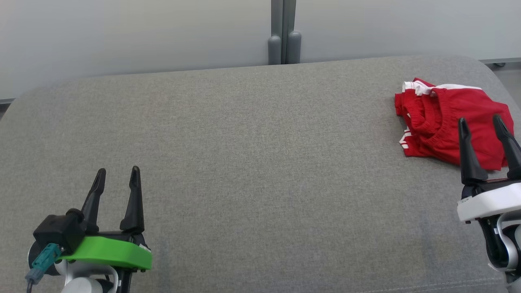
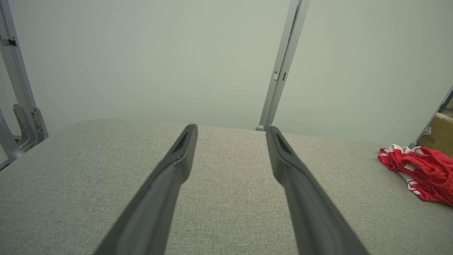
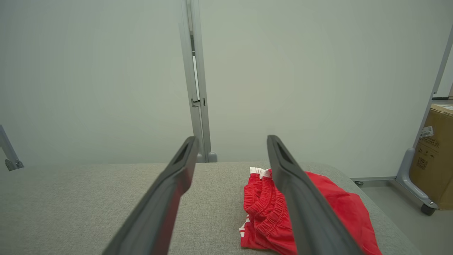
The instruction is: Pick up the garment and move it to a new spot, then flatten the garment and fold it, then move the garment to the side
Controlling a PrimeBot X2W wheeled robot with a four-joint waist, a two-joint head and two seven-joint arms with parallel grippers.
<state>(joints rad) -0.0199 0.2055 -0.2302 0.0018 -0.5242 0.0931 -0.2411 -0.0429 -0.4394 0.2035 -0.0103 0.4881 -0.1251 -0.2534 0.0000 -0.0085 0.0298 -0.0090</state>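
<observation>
The garment [image 1: 443,122] is a crumpled pair of red shorts with white trim, lying at the far right of the grey padded surface [image 1: 252,154]. It also shows at the right edge of the left wrist view [image 2: 421,171] and low in the right wrist view [image 3: 269,216]. My right gripper [image 1: 480,122] hovers at the garment's near right edge, open, nothing between its fingers [image 3: 297,198]. My left gripper [image 1: 118,173] stands open at the lower left, far from the garment, with bare fabric surface between its fingers [image 2: 170,180].
A pale wall with a grey vertical post [image 1: 283,32] runs behind the surface. A cardboard box [image 3: 437,156] and a wheeled metal frame foot [image 3: 414,184] stand on the floor off the right end. A metal bracket [image 2: 24,124] sits beyond the left end.
</observation>
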